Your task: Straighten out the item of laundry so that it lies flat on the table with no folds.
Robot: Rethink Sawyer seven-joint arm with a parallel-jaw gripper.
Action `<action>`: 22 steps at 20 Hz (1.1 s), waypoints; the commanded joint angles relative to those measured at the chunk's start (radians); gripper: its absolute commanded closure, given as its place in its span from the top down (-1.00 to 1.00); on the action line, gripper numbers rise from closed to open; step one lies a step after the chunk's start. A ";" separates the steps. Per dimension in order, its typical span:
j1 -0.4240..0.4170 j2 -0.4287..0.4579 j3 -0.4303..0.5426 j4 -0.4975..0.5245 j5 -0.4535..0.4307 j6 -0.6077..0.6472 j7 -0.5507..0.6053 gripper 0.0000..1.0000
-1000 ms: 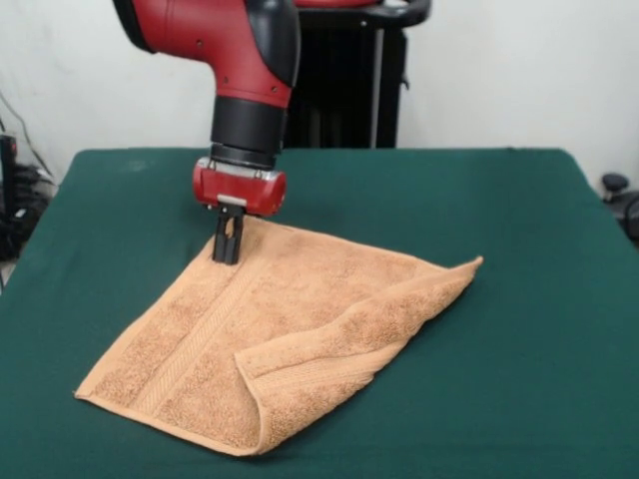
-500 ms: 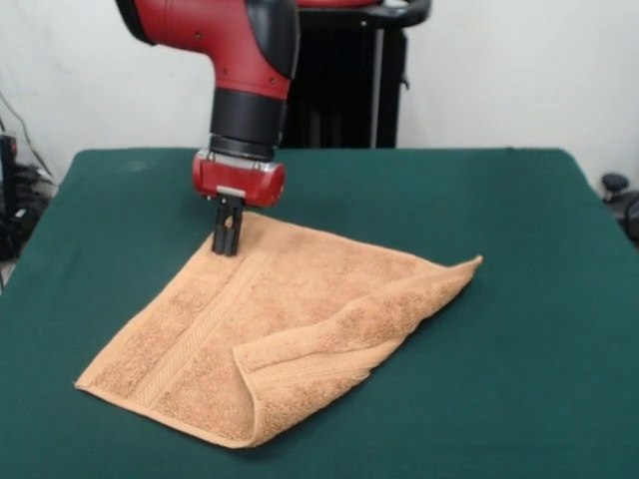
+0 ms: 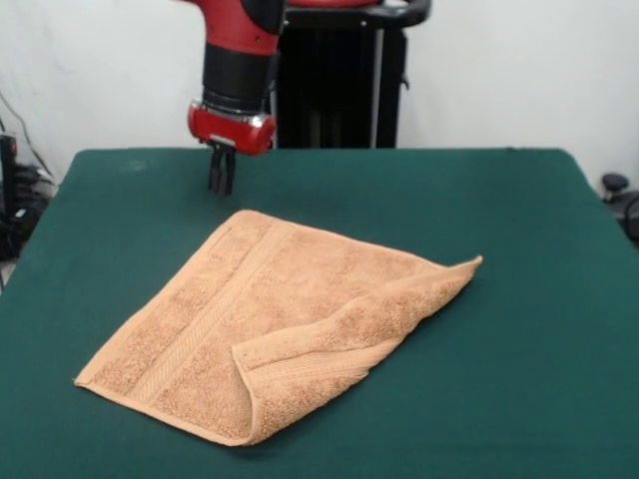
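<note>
arm (image 3: 238,40): upper part cut off at top edge. towel (image 3: 270,319): folded flap hides the cloth beneath.

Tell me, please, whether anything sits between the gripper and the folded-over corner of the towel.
Nothing visible does. The gripper hangs above bare table beyond the towel, and only flat towel lies between it and the folded flap.

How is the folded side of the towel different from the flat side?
The flat side of the towel lies in one layer on the table; the folded side is doubled over on top of the towel. The flat side shows a long woven band; the folded side shows a puffy rolled edge running to a pointed corner. Both are the same orange-tan terry. The gripper is off both.
</note>
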 commanded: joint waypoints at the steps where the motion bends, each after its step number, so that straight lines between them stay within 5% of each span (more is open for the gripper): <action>1: 0.006 -0.039 0.044 0.047 -0.001 0.135 0.098 -1.00; 11: 0.076 -0.090 0.083 -0.015 0.031 0.128 0.112 -1.00; 22: 0.145 -0.198 0.139 -0.077 0.117 0.308 0.109 -1.00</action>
